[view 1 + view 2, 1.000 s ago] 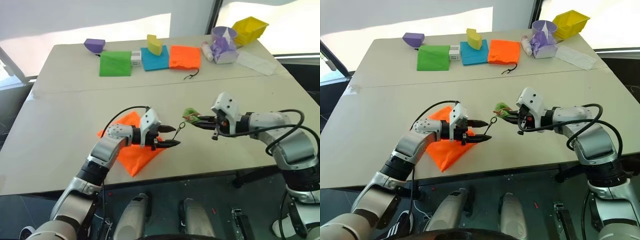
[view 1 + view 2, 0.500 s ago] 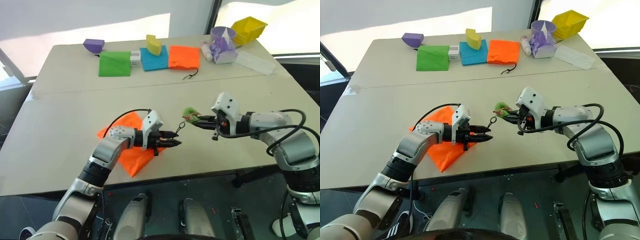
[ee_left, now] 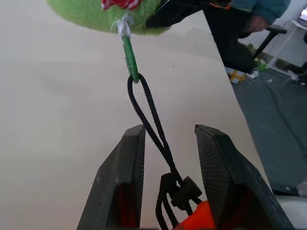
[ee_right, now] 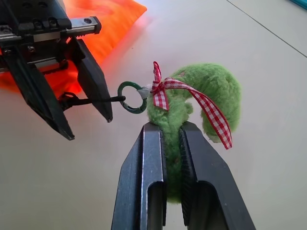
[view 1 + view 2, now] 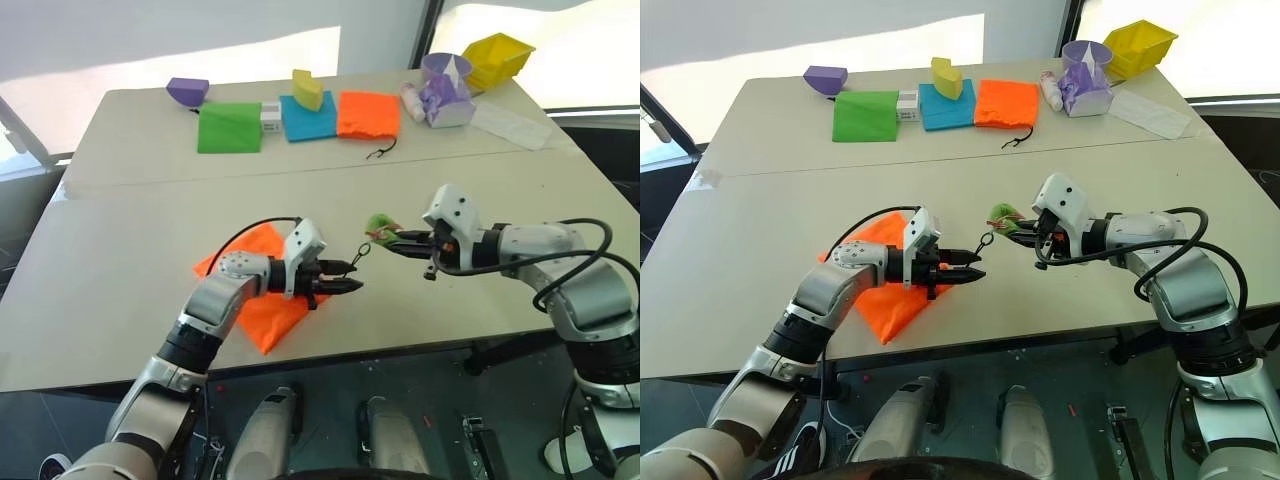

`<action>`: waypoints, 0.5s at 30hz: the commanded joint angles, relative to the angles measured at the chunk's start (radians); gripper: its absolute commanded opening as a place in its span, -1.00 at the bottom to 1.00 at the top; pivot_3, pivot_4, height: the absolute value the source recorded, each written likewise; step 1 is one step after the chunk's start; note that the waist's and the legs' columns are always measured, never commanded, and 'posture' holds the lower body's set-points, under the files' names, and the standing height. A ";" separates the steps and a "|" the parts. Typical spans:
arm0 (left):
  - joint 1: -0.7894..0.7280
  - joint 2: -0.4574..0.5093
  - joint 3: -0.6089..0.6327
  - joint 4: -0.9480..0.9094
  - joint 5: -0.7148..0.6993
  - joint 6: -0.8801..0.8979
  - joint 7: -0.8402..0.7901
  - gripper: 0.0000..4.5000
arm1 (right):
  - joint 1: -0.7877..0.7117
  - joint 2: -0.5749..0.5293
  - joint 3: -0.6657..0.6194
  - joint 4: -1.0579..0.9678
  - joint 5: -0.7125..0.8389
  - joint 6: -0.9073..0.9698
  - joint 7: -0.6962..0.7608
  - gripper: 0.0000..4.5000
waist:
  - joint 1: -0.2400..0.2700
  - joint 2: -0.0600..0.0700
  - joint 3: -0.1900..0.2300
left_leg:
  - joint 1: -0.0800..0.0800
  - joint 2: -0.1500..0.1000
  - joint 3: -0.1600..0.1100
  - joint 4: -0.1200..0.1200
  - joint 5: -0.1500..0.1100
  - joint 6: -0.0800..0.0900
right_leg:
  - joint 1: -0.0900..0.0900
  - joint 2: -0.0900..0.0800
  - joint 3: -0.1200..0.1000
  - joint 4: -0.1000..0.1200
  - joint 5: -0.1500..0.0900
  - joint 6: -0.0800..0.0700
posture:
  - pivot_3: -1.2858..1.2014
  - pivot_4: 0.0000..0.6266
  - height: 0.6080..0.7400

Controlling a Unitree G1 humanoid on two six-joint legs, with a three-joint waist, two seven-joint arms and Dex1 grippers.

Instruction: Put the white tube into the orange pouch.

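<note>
- Clamping the green fuzzy ring (image 4: 192, 96), our right gripper (image 4: 171, 143) has both fingers pressed onto the plush, off to the right of the orange pouch (image 5: 262, 290).
- We see the dark cord (image 3: 148, 120) stretched from the ring to the pouch.
- Our left gripper (image 3: 168, 143) sits at the pouch mouth, fingers apart on either side of the cord and its toggle, not touching.
- We see the white tube at the far side of the table.

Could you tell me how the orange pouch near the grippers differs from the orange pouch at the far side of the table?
The near orange pouch lies rumpled under the left gripper; the far orange pouch lies flat in a row of pouches. The near one's cord is stretched to a green fuzzy ring clamped by the right gripper; the far one's cord lies loose. Both are bright orange fabric.
</note>
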 commanded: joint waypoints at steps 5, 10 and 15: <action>0.001 -0.002 0.021 -0.026 -0.002 -0.031 0.000 -0.43 | -0.014 -0.014 -0.017 -0.022 -0.003 -0.015 -0.001 -1.00 | 0.000 0.000 0.000 | 0.000 0.000 0.000 0.000 0.000 0.000 | 0.000 0.000 0.000 0.000 0.000 0.000 | 0.03 -0.52 1.00; 0.005 0.006 0.028 -0.029 -0.016 0.000 -0.004 -0.55 | -0.013 -0.013 -0.018 -0.018 -0.010 -0.020 -0.002 -1.00 | 0.000 0.000 0.000 | 0.000 0.000 0.000 0.000 0.000 0.000 | 0.000 0.000 0.000 0.000 0.000 0.000 | 0.03 -0.52 1.00; 0.000 -0.002 0.019 -0.029 -0.003 -0.022 0.006 -0.81 | -0.008 -0.017 -0.018 -0.021 -0.011 -0.020 0.002 -1.00 | 0.000 0.000 0.000 | 0.000 0.000 0.000 0.000 0.000 0.000 | 0.000 0.000 0.000 0.000 0.000 0.000 | 0.03 -0.52 1.00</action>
